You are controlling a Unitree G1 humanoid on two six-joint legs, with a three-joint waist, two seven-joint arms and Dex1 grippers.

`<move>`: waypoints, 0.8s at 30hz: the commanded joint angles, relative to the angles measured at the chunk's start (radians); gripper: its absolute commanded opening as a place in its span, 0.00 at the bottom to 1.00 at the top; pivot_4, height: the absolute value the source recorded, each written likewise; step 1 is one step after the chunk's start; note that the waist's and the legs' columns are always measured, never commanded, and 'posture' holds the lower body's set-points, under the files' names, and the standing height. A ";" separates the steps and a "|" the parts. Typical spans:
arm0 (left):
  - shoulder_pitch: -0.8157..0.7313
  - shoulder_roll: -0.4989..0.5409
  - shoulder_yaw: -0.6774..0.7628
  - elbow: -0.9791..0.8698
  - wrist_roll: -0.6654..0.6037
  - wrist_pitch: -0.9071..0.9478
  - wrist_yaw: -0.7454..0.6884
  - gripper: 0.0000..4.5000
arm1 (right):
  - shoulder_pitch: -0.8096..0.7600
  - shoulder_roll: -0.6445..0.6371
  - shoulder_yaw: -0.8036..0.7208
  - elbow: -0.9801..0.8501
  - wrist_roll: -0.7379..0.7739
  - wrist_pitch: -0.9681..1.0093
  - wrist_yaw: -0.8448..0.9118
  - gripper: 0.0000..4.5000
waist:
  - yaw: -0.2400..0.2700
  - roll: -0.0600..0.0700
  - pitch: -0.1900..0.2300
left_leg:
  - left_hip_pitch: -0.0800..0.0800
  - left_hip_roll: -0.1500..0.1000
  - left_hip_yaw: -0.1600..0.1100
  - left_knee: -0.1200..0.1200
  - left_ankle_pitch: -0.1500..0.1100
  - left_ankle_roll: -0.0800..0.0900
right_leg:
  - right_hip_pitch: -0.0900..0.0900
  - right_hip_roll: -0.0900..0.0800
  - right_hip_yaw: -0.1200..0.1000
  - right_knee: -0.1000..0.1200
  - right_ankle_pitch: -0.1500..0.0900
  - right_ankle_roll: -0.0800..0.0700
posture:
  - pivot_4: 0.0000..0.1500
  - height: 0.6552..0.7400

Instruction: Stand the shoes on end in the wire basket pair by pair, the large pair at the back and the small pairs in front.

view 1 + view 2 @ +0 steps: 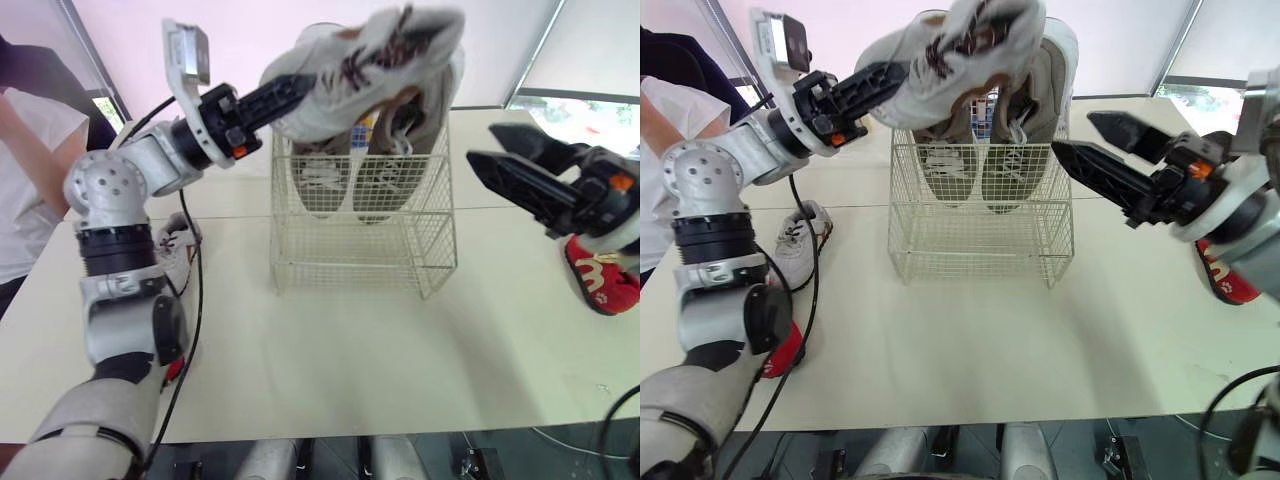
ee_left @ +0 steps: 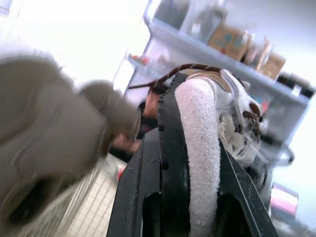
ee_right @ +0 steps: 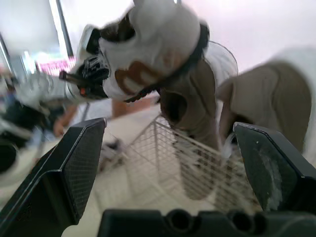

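the bench (image 1: 350, 350) is plain and cream, in a room with a pink wall (image 1: 260, 30) and a bright window (image 1: 585, 108). one wire basket (image 1: 350, 255) stands near the right claw (image 1: 482, 143), which is wide open and holds nothing. the left claw (image 1: 285, 95) is pinched tight on one white shoe (image 1: 380, 60), up over the basket. two big shoes (image 1: 320, 180) stand on end inside it, below that claw. one red shoe (image 1: 600, 278) lies by the right wrist. one small white shoe (image 1: 175, 248) and one more red one (image 1: 783, 350) lie by the left arm.
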 commanded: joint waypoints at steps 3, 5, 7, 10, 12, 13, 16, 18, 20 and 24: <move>0.010 -0.058 0.040 -0.097 -0.082 -0.034 0.092 0.06 | -0.133 0.196 0.160 -0.028 0.089 -0.139 -0.212 0.99 | -0.007 0.000 0.000 | 0.000 0.000 0.000 0.000 0.001 0.000 | 0.000 0.000 0.000 0.000 0.001 0.001 | 1.00 1.00; 0.017 -0.069 0.042 -0.105 -0.098 -0.035 0.115 0.06 | -0.206 0.271 0.208 -0.009 0.074 -0.176 -0.225 0.99 | -0.007 0.000 0.000 | 0.000 0.000 0.000 0.000 0.001 -0.001 | -0.001 0.001 0.000 0.001 0.001 0.001 | 1.00 1.00; 0.025 -0.077 0.038 -0.116 -0.109 -0.037 0.133 0.06 | -0.266 0.314 0.235 0.020 0.051 -0.199 -0.227 0.99 | -0.006 0.000 0.000 | 0.000 0.000 0.000 0.000 0.001 -0.001 | -0.001 0.001 0.000 0.001 0.001 0.001 | 1.00 1.00; 0.048 -0.085 0.025 -0.141 -0.119 -0.039 0.152 0.06 | -0.322 0.348 0.257 0.052 0.024 -0.218 -0.212 0.99 | 0.001 0.000 0.000 | 0.000 0.000 0.000 0.001 0.001 -0.001 | 0.000 0.002 0.000 0.001 0.001 0.001 | 1.00 1.00; 0.063 -0.089 0.019 -0.156 -0.124 -0.044 0.162 0.06 | -0.346 0.373 0.266 0.067 0.020 -0.229 -0.203 0.99 | 0.005 0.000 0.000 | 0.000 0.000 0.000 0.001 0.001 -0.001 | 0.000 0.002 0.000 0.001 0.001 0.002 | 1.00 1.00; 0.068 -0.091 0.017 -0.162 -0.128 -0.047 0.167 0.06 | -0.355 0.382 0.271 0.076 0.013 -0.232 -0.198 0.99 | 0.005 0.000 0.000 | 0.000 0.000 0.000 0.001 0.001 -0.001 | 0.000 0.002 0.000 0.001 0.001 0.002 | 1.00 1.00; 0.074 -0.092 0.012 -0.171 -0.141 -0.056 0.184 0.06 | -0.371 0.396 0.292 0.097 -0.022 -0.226 -0.176 0.99 | 0.004 0.000 0.000 | 0.000 0.000 0.000 0.001 0.001 -0.001 | 0.000 0.002 0.000 0.001 0.001 0.001 | 1.00 1.00; 0.073 -0.096 0.016 -0.180 -0.161 -0.057 0.199 0.06 | -0.377 0.402 0.301 0.120 -0.047 -0.223 -0.161 0.99 | 0.003 0.000 0.000 | 0.000 0.000 0.000 0.001 0.001 -0.001 | 0.000 0.002 0.000 0.001 0.002 0.001 | 1.00 1.00; 0.069 -0.097 0.021 -0.191 -0.183 -0.056 0.211 0.06 | -0.379 0.405 0.305 0.141 -0.074 -0.219 -0.152 0.99 | 0.002 0.000 0.000 | 0.000 0.000 0.000 0.001 0.001 -0.001 | 0.000 0.003 0.000 0.001 0.002 0.001 | 1.00 1.00; 0.066 -0.091 0.026 -0.213 -0.228 -0.047 0.234 0.06 | -0.373 0.399 0.302 0.192 -0.148 -0.218 -0.138 0.99 | 0.002 0.000 0.000 | 0.000 0.000 0.000 0.001 0.001 -0.001 | 0.000 0.003 0.000 0.001 0.002 0.001 | 1.00 1.00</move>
